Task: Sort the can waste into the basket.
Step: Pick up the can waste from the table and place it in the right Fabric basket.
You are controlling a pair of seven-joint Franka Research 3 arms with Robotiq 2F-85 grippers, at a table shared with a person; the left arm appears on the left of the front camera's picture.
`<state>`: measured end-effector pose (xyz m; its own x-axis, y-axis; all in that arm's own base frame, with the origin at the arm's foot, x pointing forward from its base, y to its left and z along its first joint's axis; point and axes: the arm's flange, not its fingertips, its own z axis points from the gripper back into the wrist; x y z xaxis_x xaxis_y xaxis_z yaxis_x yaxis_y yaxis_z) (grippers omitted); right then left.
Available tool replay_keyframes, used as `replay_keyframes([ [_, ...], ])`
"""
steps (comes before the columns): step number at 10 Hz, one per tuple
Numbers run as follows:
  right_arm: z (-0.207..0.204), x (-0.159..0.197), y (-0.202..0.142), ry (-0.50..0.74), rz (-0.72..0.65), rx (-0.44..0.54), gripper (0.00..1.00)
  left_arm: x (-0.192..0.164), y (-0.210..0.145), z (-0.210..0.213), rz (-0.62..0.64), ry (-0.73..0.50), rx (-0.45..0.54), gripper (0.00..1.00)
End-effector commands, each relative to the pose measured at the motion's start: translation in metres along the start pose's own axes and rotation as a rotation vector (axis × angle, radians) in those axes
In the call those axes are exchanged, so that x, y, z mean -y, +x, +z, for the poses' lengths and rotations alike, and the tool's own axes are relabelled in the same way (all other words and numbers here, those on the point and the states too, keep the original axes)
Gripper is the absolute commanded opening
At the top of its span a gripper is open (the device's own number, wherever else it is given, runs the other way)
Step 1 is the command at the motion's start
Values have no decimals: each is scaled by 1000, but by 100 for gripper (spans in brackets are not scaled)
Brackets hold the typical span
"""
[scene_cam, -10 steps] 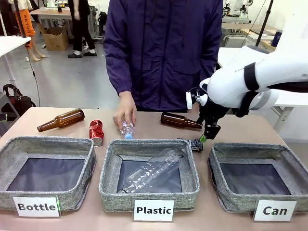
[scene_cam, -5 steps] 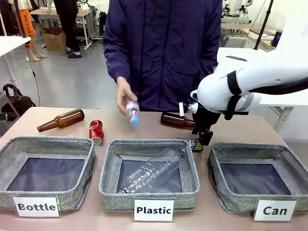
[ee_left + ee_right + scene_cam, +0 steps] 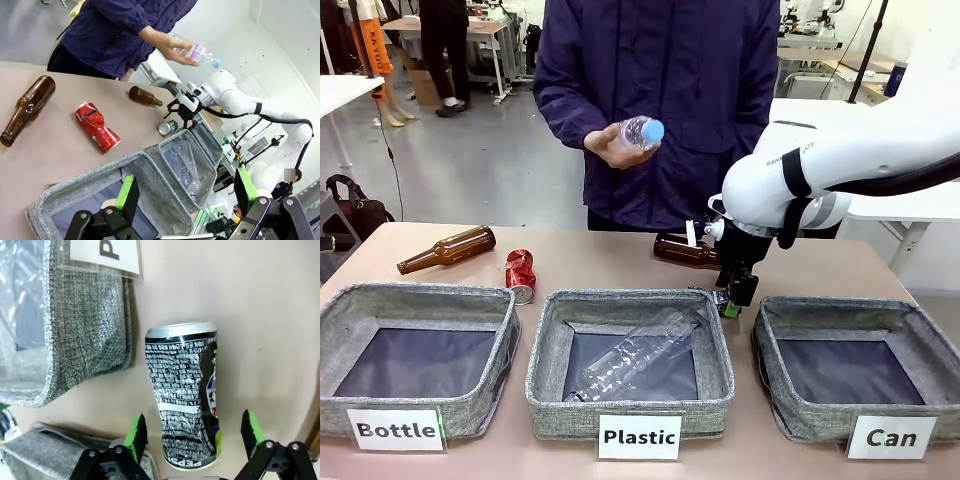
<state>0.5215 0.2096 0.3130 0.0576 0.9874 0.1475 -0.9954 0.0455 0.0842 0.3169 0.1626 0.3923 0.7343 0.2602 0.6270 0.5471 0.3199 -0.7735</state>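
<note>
done 0 of 2, Can basket (image 3: 840,306) holds none | right pincer (image 3: 193,430) spread astride silver can (image 3: 186,390) on worktop (image 3: 255,310), not pinching | red can (image 3: 520,274) untouched | left pincer (image 3: 185,190) spread, holding nothing

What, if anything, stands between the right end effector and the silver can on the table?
Nothing visible does. The right end effector hangs open over the silver can, one finger on each side. The Plastic basket lies off to one side.

White right arm (image 3: 850,165), its black end effector (image 3: 733,298) green-padded.
</note>
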Motion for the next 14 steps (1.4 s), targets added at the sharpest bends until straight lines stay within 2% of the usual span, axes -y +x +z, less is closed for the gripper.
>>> replay_keyframes([
  [1, 3, 3, 2, 2, -14, -38, 40, 1, 1, -1, -12, -12, 15, 100],
  [2, 2, 3, 2, 0, -9, -40, 0, 1, 1, -1, -12, -12, 15, 100],
  [3, 0, 2, 1, -2, -8, -50, 36, 1, 1, -1, -12, -12, 15, 100],
  [4, -3, 2, 1, 2, -5, -56, 0, 1, 1, -1, -12, -12, 15, 100],
  [10, 17, -2, -8, -40, -17, 0, 0, 1, 1, -1, -12, -12, 15, 100],
  [13, 83, -28, -38, -166, -10, 147, 0, 1, 1, -1, -12, -12, 15, 100],
  [14, 102, -41, -49, -203, -4, 168, 0, 1, 1, -1, -12, -12, 15, 100],
])
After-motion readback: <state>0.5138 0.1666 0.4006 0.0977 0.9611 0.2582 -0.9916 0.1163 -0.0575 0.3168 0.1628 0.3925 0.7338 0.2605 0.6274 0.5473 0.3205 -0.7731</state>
